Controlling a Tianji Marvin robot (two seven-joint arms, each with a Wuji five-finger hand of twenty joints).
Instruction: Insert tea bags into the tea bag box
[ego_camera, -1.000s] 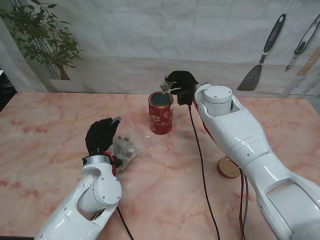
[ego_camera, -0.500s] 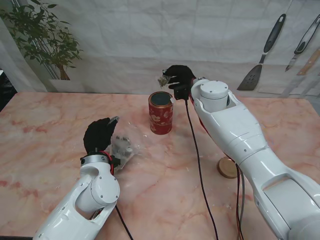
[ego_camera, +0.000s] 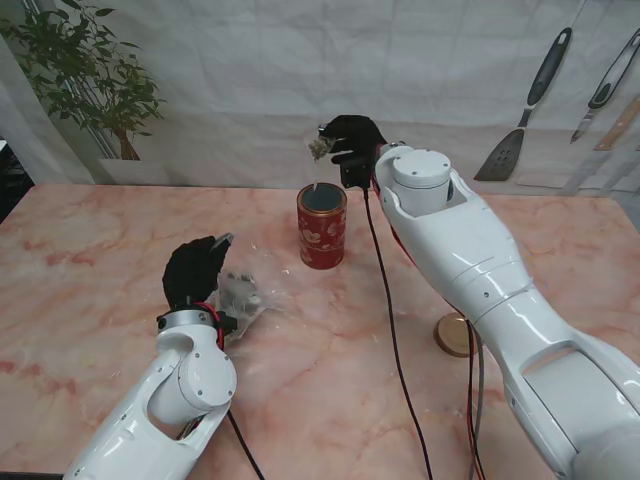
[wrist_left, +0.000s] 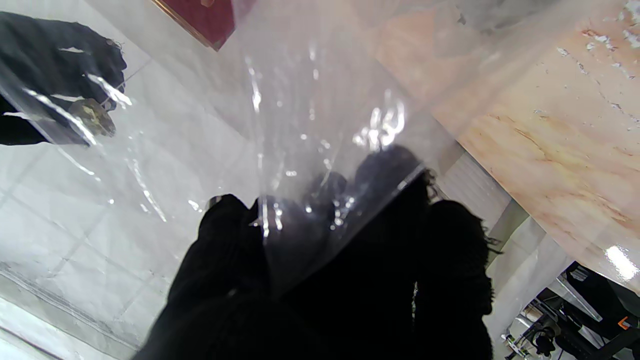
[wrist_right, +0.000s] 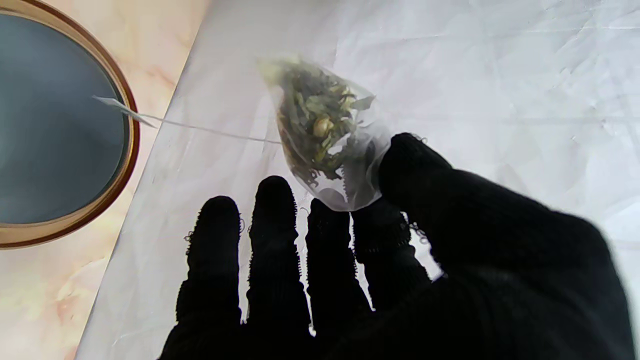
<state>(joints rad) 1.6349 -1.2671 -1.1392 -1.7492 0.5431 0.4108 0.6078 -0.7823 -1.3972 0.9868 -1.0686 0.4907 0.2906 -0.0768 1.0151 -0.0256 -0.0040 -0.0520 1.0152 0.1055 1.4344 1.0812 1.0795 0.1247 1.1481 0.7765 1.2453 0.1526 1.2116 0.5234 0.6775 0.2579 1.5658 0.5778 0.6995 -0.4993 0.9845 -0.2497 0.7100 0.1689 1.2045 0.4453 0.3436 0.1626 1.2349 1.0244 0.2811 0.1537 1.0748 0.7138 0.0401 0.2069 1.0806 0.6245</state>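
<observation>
While it hangs in the air above and just behind the red tea tin (ego_camera: 321, 227), the tea bag (wrist_right: 325, 132) (a clear pouch of green leaf) is pinched between thumb and forefinger of the right hand (ego_camera: 352, 148), the other fingers (wrist_right: 274, 240) straight and spread. Its string trails toward the tin's open mouth (wrist_right: 55, 135), the paper tag (wrist_right: 116, 106) over the rim. Nearer to me and left of the tin, the left hand (ego_camera: 194, 271) is closed on a clear plastic bag (ego_camera: 243, 293) lying on the marble table (ego_camera: 90, 260). Right of the tin, near me, sits a round wooden lid (ego_camera: 453, 335).
</observation>
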